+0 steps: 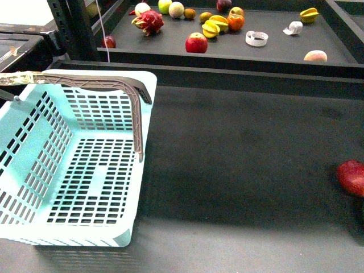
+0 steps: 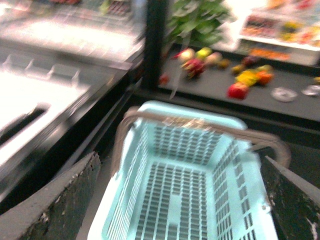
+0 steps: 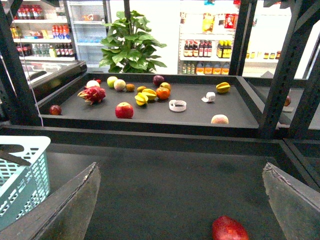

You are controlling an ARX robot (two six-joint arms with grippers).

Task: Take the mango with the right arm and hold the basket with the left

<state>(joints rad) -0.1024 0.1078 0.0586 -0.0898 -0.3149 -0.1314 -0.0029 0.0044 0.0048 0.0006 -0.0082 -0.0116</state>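
Note:
The pale aqua basket [image 1: 34, 148] stands at the near left of the dark table, one grey-brown handle [image 1: 136, 108] raised over it. In the blurred left wrist view my left gripper [image 2: 180, 200] hangs open above the basket [image 2: 235, 170], nothing between its fingers [image 2: 60, 200]. The mango [image 1: 315, 56], dark red and oval, lies at the right edge of the near table. My right gripper [image 3: 182, 200] is open near the mango. Neither gripper shows in the front view.
The dark red oval mango [image 1: 352, 177] lies on the near table at the right edge, between my right fingers' reach [image 3: 229, 229]. The far tray holds a dragon fruit [image 1: 149, 21], red apple [image 1: 196, 42], starfruit [image 1: 215, 25] and white tape rolls [image 1: 256, 38]. Black frame posts [image 3: 280, 75] flank the tray.

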